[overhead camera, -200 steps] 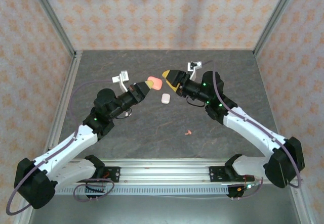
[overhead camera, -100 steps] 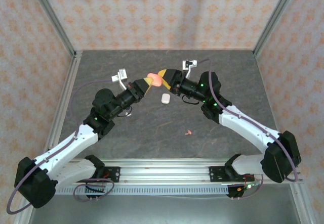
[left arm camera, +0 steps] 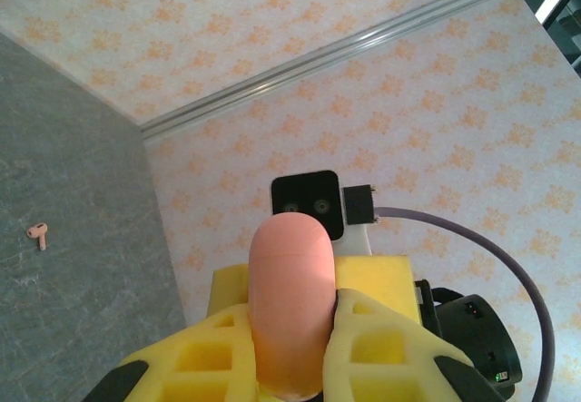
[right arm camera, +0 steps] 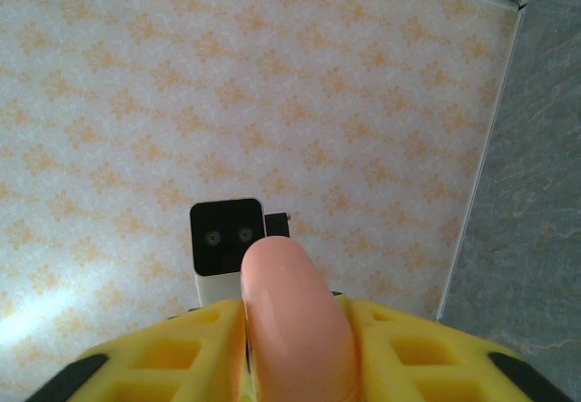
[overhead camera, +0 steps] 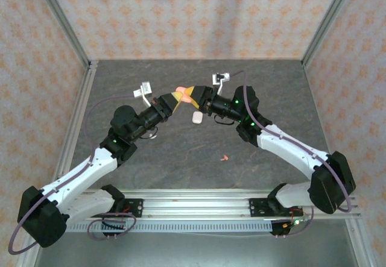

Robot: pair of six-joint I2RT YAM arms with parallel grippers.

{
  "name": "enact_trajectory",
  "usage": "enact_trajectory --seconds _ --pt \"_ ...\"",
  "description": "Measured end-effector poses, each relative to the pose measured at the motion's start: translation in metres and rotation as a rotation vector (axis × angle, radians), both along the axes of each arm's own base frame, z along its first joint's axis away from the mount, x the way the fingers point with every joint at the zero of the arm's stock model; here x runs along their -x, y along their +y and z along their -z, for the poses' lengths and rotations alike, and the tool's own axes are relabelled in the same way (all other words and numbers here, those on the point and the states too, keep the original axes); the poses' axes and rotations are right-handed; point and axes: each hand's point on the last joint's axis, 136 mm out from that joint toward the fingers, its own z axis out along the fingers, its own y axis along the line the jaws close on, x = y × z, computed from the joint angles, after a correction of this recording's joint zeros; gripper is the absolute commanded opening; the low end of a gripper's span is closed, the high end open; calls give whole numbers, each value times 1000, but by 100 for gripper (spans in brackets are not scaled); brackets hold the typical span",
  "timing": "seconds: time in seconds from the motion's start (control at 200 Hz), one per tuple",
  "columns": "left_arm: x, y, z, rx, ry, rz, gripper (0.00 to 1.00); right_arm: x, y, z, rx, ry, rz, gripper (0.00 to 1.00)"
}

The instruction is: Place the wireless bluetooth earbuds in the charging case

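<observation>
A coral-pink charging case [overhead camera: 183, 94] hangs in the air above the middle of the table, lid shut. My left gripper [overhead camera: 175, 100] is shut on it from the left, its yellow fingers [left arm camera: 377, 338] pressing both sides of the case [left arm camera: 289, 284]. From the right, my right gripper [overhead camera: 192, 93] is closing on the same case [right arm camera: 286, 311]. One coral-pink earbud [overhead camera: 224, 157] lies on the table nearer the arms; it is also the pink earbud [left arm camera: 37, 233] in the left wrist view. A white earbud lies on the table beside my left arm.
A white pebble-like case [overhead camera: 197, 117] rests on the dark stone table [overhead camera: 271, 92] just below the two grippers. Patterned walls and aluminium posts enclose the table on three sides.
My right gripper has moved left to the pink case held by the left gripper and is now closing on it. The left arm rose slightly.
</observation>
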Motion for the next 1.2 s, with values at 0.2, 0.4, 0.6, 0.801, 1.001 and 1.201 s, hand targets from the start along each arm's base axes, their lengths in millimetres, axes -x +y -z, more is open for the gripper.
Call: enact_trajectory --seconds 0.2,0.4,0.6,0.801,1.001,1.201 --pt "0 -2 -4 -48 3 21 27 -1 -2 0 14 -32 6 9" --pt "16 -14 -3 -256 -28 132 57 9 -8 1 154 -134 0 5" --pt "46 -5 -4 -456 -131 196 64 27 -21 -3 352 -316 -27 5" --pt "66 14 -6 -604 -284 165 71 46 -37 -2 483 -510 -51 5" --pt "79 23 19 -714 -398 162 71 57 -44 1 483 -598 -50 5" --pt "73 15 25 -714 -400 190 66 56 -38 17 410 -576 -51 5"
